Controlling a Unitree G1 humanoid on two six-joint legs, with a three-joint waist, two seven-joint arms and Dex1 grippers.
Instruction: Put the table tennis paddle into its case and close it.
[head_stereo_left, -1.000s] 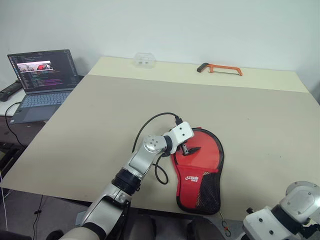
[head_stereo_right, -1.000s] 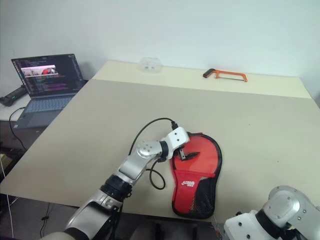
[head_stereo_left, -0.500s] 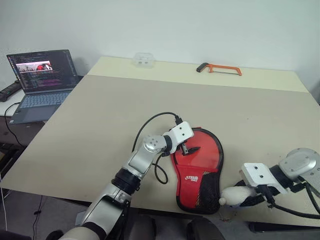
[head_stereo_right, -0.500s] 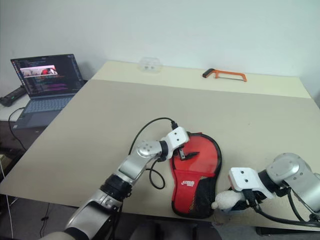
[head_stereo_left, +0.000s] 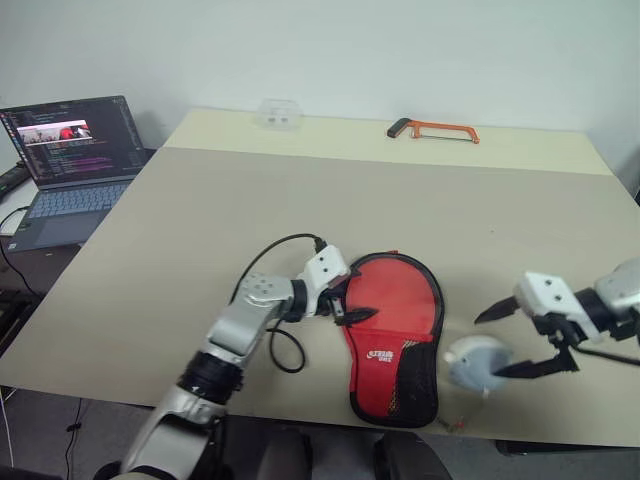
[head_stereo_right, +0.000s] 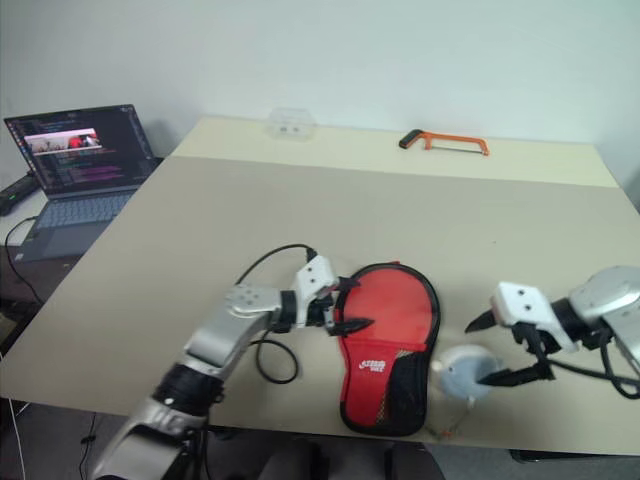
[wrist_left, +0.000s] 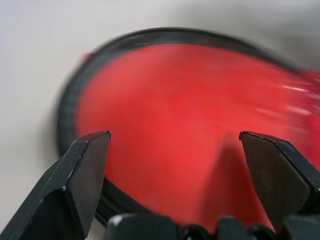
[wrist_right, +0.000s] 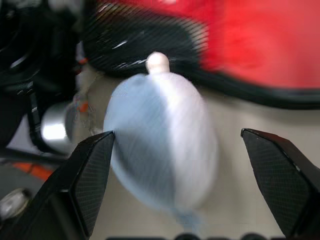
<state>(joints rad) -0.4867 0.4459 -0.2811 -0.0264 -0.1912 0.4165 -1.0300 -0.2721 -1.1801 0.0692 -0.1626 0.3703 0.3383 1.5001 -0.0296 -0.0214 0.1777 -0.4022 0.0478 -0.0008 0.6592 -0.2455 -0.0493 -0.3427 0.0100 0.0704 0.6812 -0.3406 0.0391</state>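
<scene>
Both claws, left (head_stereo_left: 345, 305) and right (head_stereo_left: 527, 340), are spread and empty; the case (head_stereo_left: 395, 335) could be dragged off the table (head_stereo_left: 250, 210) if snagged.

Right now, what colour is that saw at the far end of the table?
The saw has an orange frame and a black handle, clearest in the left eye view.

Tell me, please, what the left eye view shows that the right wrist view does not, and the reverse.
The left eye view adds the laptop, the orange hacksaw, the clear box, the wide table, and the open left hand at the case's round end. The right wrist view adds a small round knob on the pale object and the weave of the black mesh. Both share the red case, the pale object beside it, and the open right hand around that object.
</scene>
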